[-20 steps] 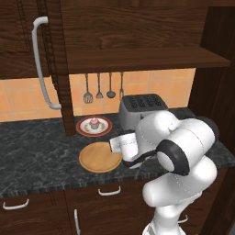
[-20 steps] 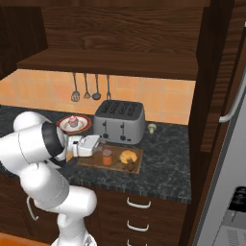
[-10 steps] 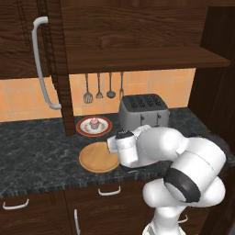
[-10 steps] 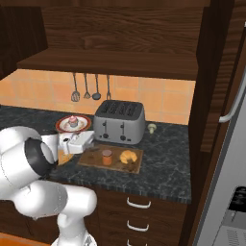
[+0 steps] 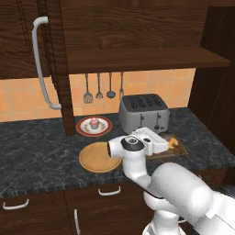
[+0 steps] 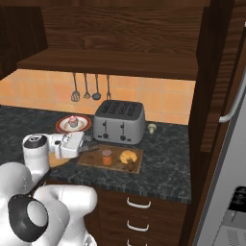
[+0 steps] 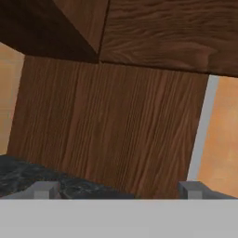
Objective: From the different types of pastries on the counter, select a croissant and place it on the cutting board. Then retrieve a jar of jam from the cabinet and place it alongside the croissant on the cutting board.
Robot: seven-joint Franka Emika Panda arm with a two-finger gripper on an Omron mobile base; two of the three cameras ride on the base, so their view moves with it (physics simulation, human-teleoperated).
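On the counter (image 6: 163,153), cutting board (image 6: 94,161) bears jar (image 6: 106,157) and croissant (image 6: 128,156); hand (image 7: 119,188) wide, empty.

The counter (image 6: 163,158) was black with grey veining, the cutting board (image 6: 91,161) dark brown. On it the croissant (image 6: 128,156) was golden brown and the jar of jam (image 6: 106,157) orange-brown. The cupcake (image 5: 94,122) had pink frosting on a red-rimmed plate (image 5: 104,129). The round plate (image 5: 94,158) was light wood, the toaster (image 6: 119,121) silver-grey, the wall tiles (image 6: 163,103) orange, and the cabinet (image 6: 110,62) dark brown wood grain.
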